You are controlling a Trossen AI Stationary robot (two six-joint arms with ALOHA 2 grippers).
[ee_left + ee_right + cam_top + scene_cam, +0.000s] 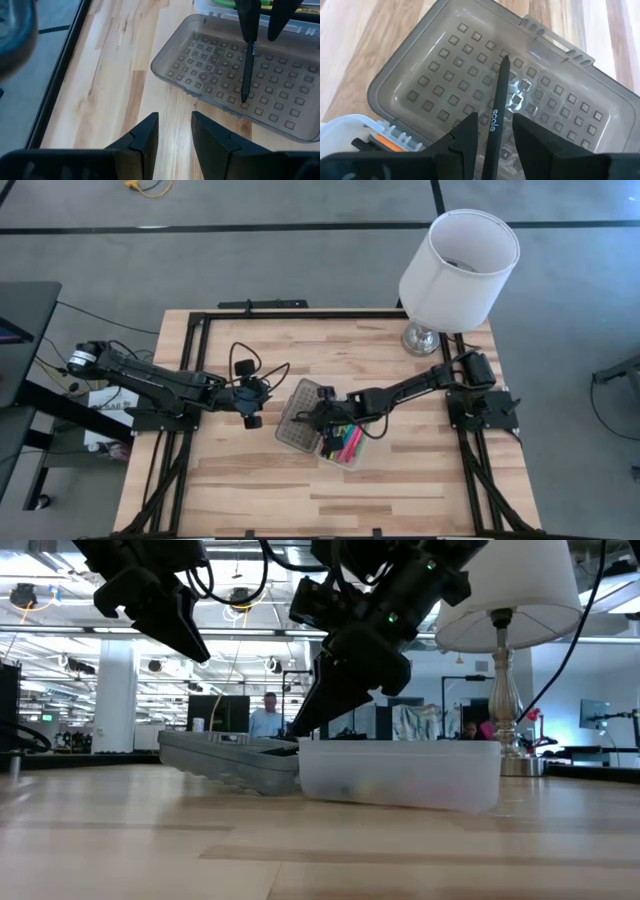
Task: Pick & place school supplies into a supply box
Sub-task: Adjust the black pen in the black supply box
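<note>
The supply box (345,448), a clear case, stands mid-table with pink and green school supplies (350,440) inside. Its grey ribbed lid (298,420) lies flat on the table to the left, inner face up. My right gripper (322,412) hangs over the lid, open around a black pen (496,95). My left gripper (175,135) hovers open and holding nothing above bare wood, just left of the lid (235,75). In the low view the right gripper (312,710) slants down toward the lid (230,762). My right gripper has the black pen's barrel (491,131) between its two fingers, at the printed lettering. The fingers slant down from the table's right, and the pen runs along them, sticking out past the tips. Its point (244,99) is at the lid's inner face; whether it touches, I cannot tell.
A white-shaded lamp (457,268) stands at the table's far right corner. Black frame rails (190,360) run along the table's left, right and far edges. Bare wood lies in front of the box and to its left.
</note>
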